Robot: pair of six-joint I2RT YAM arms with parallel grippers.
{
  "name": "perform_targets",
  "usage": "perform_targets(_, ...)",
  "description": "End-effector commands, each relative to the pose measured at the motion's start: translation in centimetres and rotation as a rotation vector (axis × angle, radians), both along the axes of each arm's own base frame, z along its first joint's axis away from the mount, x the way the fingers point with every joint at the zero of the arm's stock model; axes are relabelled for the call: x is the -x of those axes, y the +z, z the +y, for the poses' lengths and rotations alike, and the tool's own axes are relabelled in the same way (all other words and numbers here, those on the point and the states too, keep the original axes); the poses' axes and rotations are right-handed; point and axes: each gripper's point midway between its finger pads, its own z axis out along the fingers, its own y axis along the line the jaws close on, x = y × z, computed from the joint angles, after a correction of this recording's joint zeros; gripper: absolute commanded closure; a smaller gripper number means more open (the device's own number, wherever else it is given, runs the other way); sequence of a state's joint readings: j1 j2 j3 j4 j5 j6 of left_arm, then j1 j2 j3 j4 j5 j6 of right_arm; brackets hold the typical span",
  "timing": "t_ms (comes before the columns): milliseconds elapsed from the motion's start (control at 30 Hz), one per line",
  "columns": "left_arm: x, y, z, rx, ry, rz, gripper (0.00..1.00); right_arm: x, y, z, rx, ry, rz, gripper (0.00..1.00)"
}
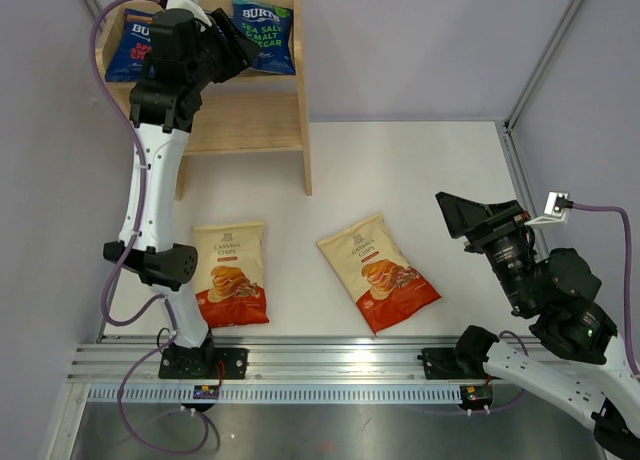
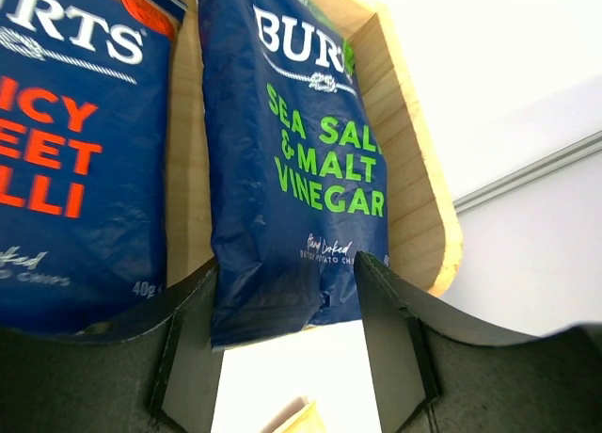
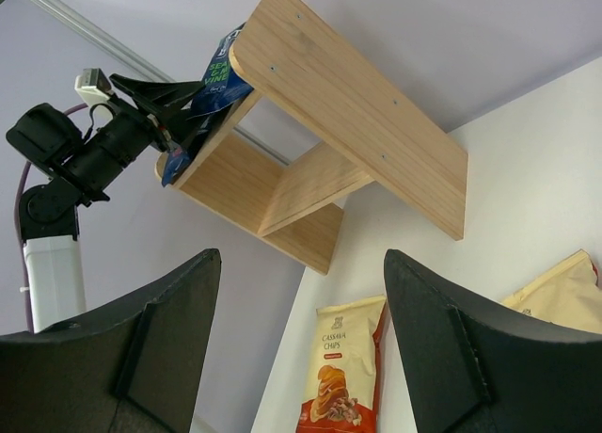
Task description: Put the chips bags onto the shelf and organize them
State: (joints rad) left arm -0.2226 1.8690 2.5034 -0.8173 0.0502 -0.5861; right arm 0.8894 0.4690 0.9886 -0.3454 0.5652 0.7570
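Left wrist: vinegar bag (image 2: 292, 169), lower end inside parted left pincer (image 2: 287, 268), grip uncertain.

one blue bag (image 2: 292, 169) read "burts" in white and "sea salt & malt vinegar" in green. the other blue bag (image 2: 75, 141) showed "burts", cut-off orange letters and "40g". a cream bag (image 1: 231, 272) and a second cream bag (image 1: 377, 272) each carried "cassava chips".

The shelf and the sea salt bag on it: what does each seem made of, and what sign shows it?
Shelf: light bare wood, probably; grain lines run along its rim. Sea salt bag: glossy plastic-like film, apparently; it wrinkles and shines.
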Motion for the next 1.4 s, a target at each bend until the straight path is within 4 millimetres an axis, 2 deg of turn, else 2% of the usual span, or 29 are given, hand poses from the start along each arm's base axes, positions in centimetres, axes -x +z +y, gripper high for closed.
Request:
perform_targets(0,2.7,5.4,1.8,-0.020,0.026,-0.147,0.43,-0.2,0.6,0.1,-0.007,-0.008,-0.004,0.23)
perform_targets(267,3.4,6.4,4.5,-0.036,0.086,-0.170,0.41,-0.2,0.4,0.0,0.003,-0.007,-0.001,0.22)
perform_targets(400,4.0,6.7,5.1,-0.055,0.104,-0.176,0.42,-0.2,0.2,0.0,0.016,-0.014,-0.004,0.22)
perform_targets(467,5.2,7.6,6.0,-0.075,0.135,-0.199,0.38,-0.6,-0.1,0.0,0.054,-0.028,-0.002,0.22)
perform_targets(500,5.6,7.7,6.1,-0.084,0.137,-0.202,0.32,-0.8,-0.4,0.0,0.104,-0.038,-0.001,0.18)
perform_targets(533,6.9,8.7,6.4,-0.095,0.136,-0.230,0.27,-1.6,-1.3,0.7,0.166,-0.046,0.022,0.16)
perform_targets(600,8.3,9.8,6.3,-0.105,0.116,-0.267,0.19,-2.3,-2.6,1.0,0.324,-0.055,0.069,0.10)
perform_targets(633,8.9,9.5,5.6,-0.121,0.070,-0.269,0.11,-2.7,-3.5,1.8,0.402,-0.036,0.097,0.02)
perform_targets(667,10.7,10.7,5.5,-0.120,0.046,-0.307,0.07,-3.7,-5.8,3.3,0.542,-0.006,0.175,0.01)
perform_targets(700,11.7,10.7,4.7,-0.123,-0.009,-0.313,0.04,-4.1,-7.1,4.1,0.632,0.022,0.206,0.01)
perform_targets(733,11.9,9.3,4.3,-0.140,-0.044,-0.284,0.01,-4.3,-8.4,5.3,0.690,0.075,0.244,0.00)
perform_targets(767,12.6,8.3,3.4,-0.140,-0.101,-0.269,0.01,-5.3,-10.8,6.4,0.769,0.101,0.311,0.01)
perform_targets(800,15.6,9.2,3.4,-0.137,-0.124,-0.308,0.01,-5.6,-12.1,7.0,0.807,0.138,0.332,0.01)
perform_targets(833,14.9,5.3,3.0,-0.143,-0.146,-0.216,0.01,-5.3,-13.7,8.9,0.812,0.262,0.359,0.01)
perform_targets(867,16.1,5.1,3.0,-0.138,-0.160,-0.235,0.01,-6.6,-15.1,8.4,0.792,0.271,0.395,0.00)
perform_targets(900,19.0,5.6,3.4,-0.133,-0.159,-0.279,0.01,-6.9,-16.1,8.4,0.770,0.302,0.422,0.01)
perform_targets(933,19.8,4.3,3.4,-0.128,-0.163,-0.262,0.01,-6.9,-17.0,9.0,0.723,0.380,0.445,0.01)
perform_targets(967,19.6,1.0,3.3,-0.126,-0.170,-0.204,0.01,-7.9,-18.6,7.9,0.692,0.368,0.479,0.01)
perform_targets(1000,22.0,0.9,3.7,-0.124,-0.167,-0.237,0.01,-8.1,-19.5,7.7,0.684,0.381,0.495,0.02)
perform_targets(1033,22.6,-0.4,3.9,-0.123,-0.162,-0.221,0.01,-8.5,-20.4,7.2,0.691,0.359,0.515,0.02)
perform_targets(1067,22.3,-4.0,4.1,-0.127,-0.152,-0.146,0.01,-8.7,-21.8,6.7,0.700,0.337,0.538,0.02)
perform_targets(1100,24.0,-4.3,4.4,-0.130,-0.152,-0.171,0.01,-9.0,-22.5,6.1,0.712,0.325,0.545,0.02)
perform_targets(1133,24.4,-5.5,4.4,-0.135,-0.157,-0.155,0.01,-8.9,-23.3,6.0,0.723,0.334,0.554,0.02)
perform_targets(1167,24.7,-7.2,4.8,-0.142,-0.141,-0.113,0.01,-8.9,-24.2,5.8,0.725,0.338,0.567,0.02)
perform_targets(1200,24.7,-9.8,4.8,-0.149,-0.144,-0.058,0.01,-8.9,-24.8,5.5,0.732,0.346,0.579,0.02)
perform_targets(1267,25.8,-12.0,4.9,-0.163,-0.156,-0.029,0.01,-8.5,-26.1,5.5,0.734,0.380,0.600,0.01)
perform_targets(1300,25.9,-14.2,4.9,-0.173,-0.167,0.020,0.01,-8.3,-26.4,5.6,0.744,0.398,0.597,0.01)
perform_targets(1367,26.8,-16.2,5.5,-0.187,-0.144,0.066,0.01,-7.4,-27.0,7.3,0.694,0.506,0.573,0.02)
